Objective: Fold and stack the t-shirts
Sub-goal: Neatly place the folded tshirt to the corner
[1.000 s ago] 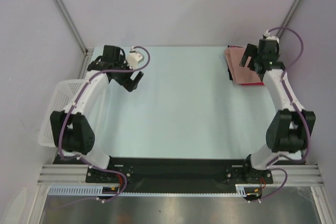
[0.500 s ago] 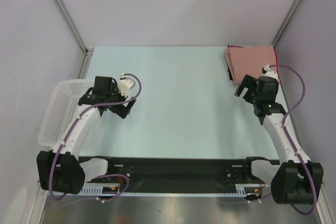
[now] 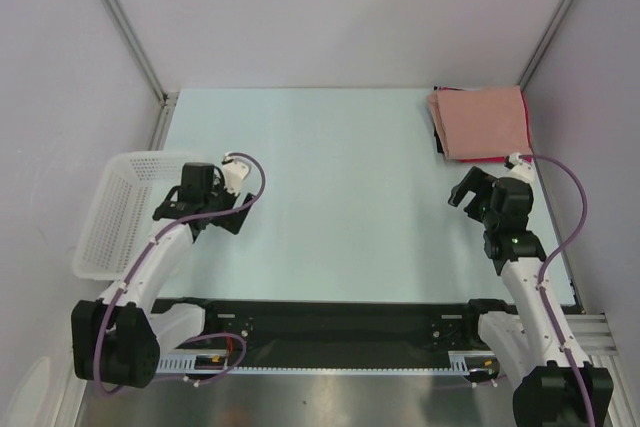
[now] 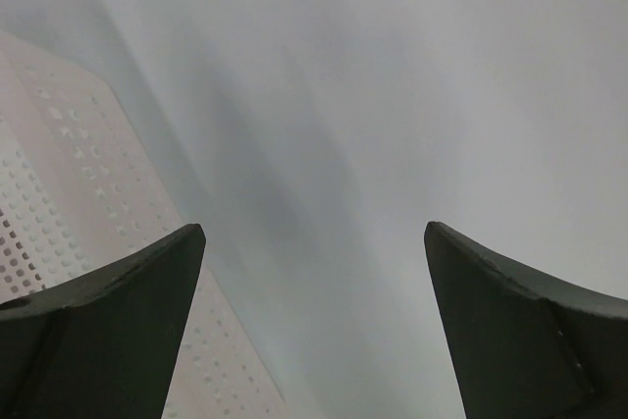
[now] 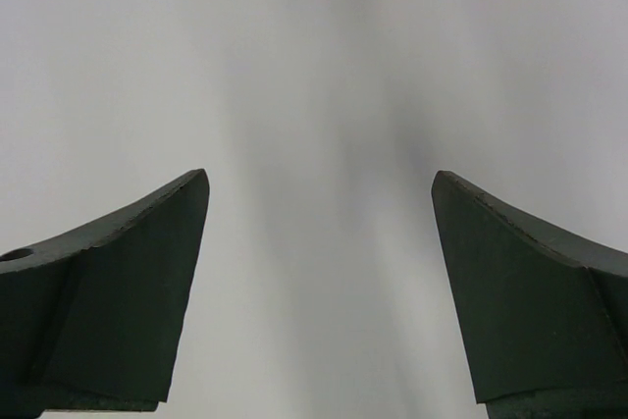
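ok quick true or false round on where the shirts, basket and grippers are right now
1. The pink t-shirt lies folded in the far right corner of the table. True.
2. The right gripper is shut on that shirt. False: it is open, empty and apart from it.
3. The white basket sits beside the left arm. True.
4. The left gripper holds a shirt. False: it is open with nothing between its fingers.
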`<state>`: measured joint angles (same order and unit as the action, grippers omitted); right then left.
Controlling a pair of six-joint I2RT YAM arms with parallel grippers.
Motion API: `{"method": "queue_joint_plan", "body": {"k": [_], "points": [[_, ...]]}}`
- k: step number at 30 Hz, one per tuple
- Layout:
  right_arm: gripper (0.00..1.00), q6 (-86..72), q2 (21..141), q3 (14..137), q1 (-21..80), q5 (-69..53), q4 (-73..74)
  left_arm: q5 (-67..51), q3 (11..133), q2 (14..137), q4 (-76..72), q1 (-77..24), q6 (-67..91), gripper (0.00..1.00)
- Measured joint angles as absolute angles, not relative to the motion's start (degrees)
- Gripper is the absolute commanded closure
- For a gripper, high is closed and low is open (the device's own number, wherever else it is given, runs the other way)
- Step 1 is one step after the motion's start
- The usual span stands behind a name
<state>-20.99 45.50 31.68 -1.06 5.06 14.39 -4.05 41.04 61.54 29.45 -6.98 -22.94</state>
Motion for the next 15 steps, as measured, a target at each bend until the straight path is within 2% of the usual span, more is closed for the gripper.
{"method": "queue_joint_plan", "body": {"k": [15], "points": [[0.00, -21.0, 45.1, 31.1, -1.1, 5.7, 13.6, 0.5, 41.0, 63.1, 28.0, -7.0, -22.5, 0.00]]}}
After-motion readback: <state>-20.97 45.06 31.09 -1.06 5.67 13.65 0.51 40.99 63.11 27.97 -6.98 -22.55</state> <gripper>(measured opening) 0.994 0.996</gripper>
